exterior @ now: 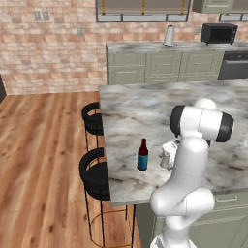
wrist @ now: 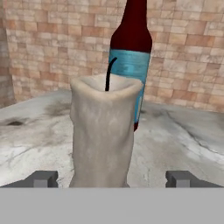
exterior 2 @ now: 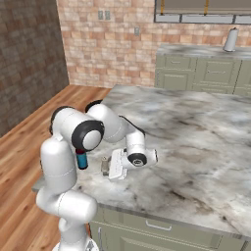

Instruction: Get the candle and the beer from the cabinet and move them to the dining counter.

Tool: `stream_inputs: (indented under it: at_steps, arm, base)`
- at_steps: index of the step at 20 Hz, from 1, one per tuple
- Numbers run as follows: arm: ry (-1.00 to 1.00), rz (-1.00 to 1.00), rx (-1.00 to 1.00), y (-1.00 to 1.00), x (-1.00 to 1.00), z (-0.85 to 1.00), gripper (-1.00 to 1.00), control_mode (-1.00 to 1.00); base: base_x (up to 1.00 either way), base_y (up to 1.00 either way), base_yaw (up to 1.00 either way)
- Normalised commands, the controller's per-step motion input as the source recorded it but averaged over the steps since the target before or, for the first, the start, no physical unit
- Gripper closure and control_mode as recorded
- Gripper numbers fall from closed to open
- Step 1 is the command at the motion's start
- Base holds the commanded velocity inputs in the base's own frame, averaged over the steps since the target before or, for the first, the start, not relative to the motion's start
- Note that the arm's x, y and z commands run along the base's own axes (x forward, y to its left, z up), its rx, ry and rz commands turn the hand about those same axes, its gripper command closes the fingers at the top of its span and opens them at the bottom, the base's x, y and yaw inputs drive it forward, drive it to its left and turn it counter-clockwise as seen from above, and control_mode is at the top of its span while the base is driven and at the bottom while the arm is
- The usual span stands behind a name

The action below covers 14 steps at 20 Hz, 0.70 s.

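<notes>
Waxy pale beige stubby candle [wrist: 103,131] with a black wick stands on the grey-white marbled dining counter [exterior: 145,104], right between your gripper's [wrist: 112,178] wide-spread, released tips. I'd guess it's light and a bit soft, so you'd take it mid-body. Just behind it, the dark red-brown glass beer bottle [exterior: 142,155] with the blue label looks slick, top-heavy and breakable; hold its label section.
</notes>
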Motion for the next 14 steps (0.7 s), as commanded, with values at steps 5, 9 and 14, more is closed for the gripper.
stream_inputs:
  at_steps: [5,9,14]
  arm:
    - [0.0,0.0,-0.05,-0.2,0.07,0.0,-1.0,-1.0]
    - [0.0,0.0,0.0,-0.26,-0.01,0.03,-1.0,-1.0]
    - [0.0,0.0,0.0,-0.19,-0.24,0.2,-1.0,-1.0]
  base:
    - [0.0,0.0,0.0]
    - [0.0,0.0,0.0]
    - [0.0,0.0,0.0]
